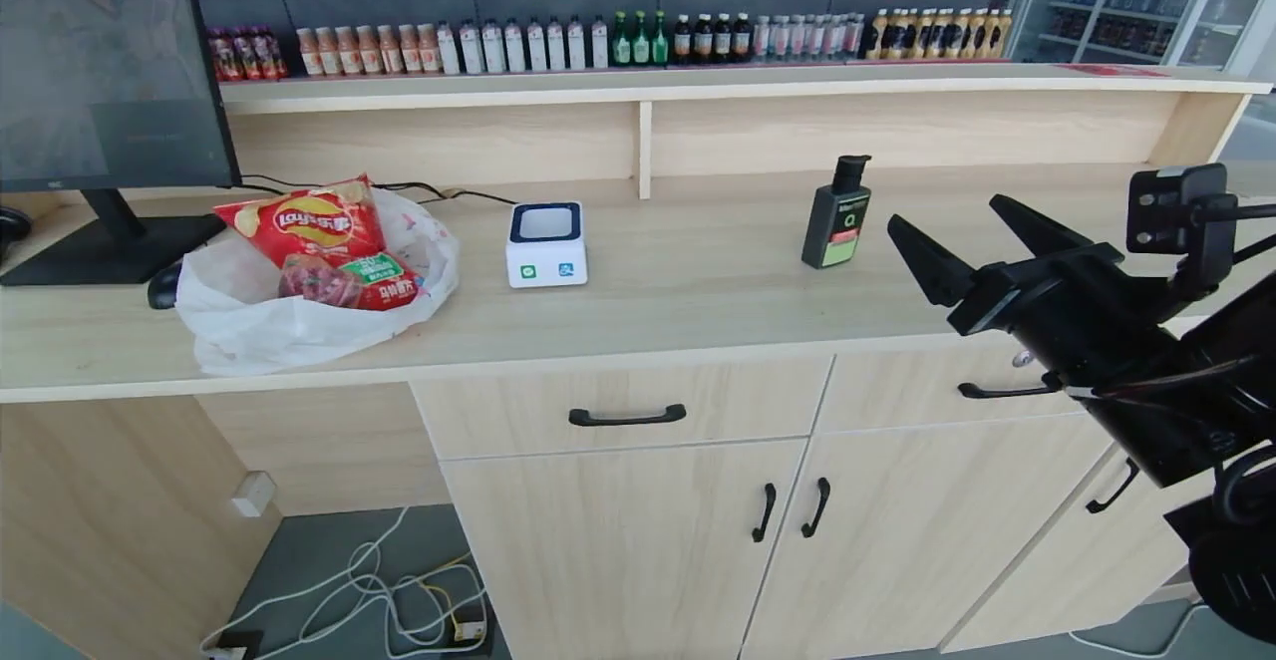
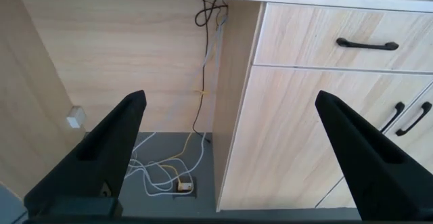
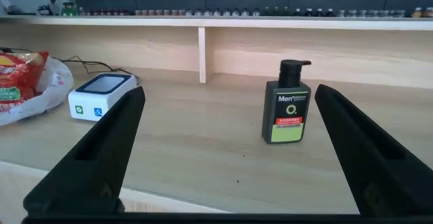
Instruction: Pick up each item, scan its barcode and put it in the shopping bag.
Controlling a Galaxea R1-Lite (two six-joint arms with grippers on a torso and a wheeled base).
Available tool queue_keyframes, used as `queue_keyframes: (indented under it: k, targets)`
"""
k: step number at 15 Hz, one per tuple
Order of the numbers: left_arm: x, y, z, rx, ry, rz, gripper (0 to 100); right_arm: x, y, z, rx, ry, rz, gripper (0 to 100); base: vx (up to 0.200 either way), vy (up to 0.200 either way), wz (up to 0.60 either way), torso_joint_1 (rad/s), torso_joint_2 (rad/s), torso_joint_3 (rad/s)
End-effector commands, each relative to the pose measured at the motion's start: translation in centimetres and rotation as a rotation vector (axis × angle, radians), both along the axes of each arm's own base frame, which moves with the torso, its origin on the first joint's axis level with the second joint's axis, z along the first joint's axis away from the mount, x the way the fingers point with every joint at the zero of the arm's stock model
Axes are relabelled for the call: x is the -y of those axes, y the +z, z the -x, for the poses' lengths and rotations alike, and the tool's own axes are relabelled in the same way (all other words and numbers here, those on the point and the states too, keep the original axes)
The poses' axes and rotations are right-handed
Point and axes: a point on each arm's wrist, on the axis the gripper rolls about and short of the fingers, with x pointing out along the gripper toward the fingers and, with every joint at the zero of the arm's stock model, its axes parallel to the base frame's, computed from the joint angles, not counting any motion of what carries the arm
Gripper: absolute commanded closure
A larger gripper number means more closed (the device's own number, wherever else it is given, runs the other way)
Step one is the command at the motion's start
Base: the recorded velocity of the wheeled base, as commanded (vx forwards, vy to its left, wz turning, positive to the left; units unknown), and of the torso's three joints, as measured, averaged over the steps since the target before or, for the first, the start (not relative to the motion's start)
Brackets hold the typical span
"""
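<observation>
Dark pump bottle (image 1: 836,219) with a black pump head and a label in red above pale green. Stands upright on the pale wooden counter (image 1: 698,291), toward its right part and well apart from the other things on it. Near it, the right gripper (image 1: 945,213): hangs just off the counter's front edge, pointed toward the bottle without touching it, fingers spread wide and holding nothing. From the right wrist, bottle framed between those two black fingers, farther back on the counter. To the bottle's left, around mid-counter, a small white scanner (image 1: 545,244) with a dark-rimmed window on top and two small icons on its front. Farther left, a white plastic shopping bag (image 1: 249,336), slumped and open at the top. Holds a red bag of chips (image 1: 309,221), propped at the back and poking above the rim, and a red-and-green packet (image 1: 364,281) lying in front of it. Just beside the bag, a black mouse (image 1: 162,286) and the foot of a dark monitor (image 1: 100,62). Low down, the left gripper (image 2: 230,95): fingers wide apart and bare, pointed at the cupboard front (image 2: 325,122) and the open bay with loose cables (image 2: 162,173) on the floor.
</observation>
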Motion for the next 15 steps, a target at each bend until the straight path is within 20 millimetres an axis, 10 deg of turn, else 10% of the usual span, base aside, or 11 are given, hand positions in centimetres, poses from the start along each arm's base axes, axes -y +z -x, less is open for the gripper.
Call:
queue_keyframes:
  k: [1, 7, 15]
  targets:
    - [0.0, 0.0, 0.0, 0.000, -0.001, 0.001, 0, 0.1, -0.6, -0.5, -0.021, -0.010, 0.007, 0, 0.000, -0.200, 0.00, 0.007, 0.01, -0.002]
    - [0.0, 0.0, 0.0, 0.000, -0.001, -0.001, 0, 0.0, -1.3, -0.9, -0.044, -0.010, 0.014, 0, 0.033, -0.200, 0.00, 0.003, 0.00, 0.002]
    - [0.0, 0.0, 0.0, -0.002, -0.001, -0.002, 0, -0.1, -1.8, -1.3, -0.062, -0.010, 0.019, 0, 0.150, 0.000, 0.00, -0.001, 0.00, 0.002]
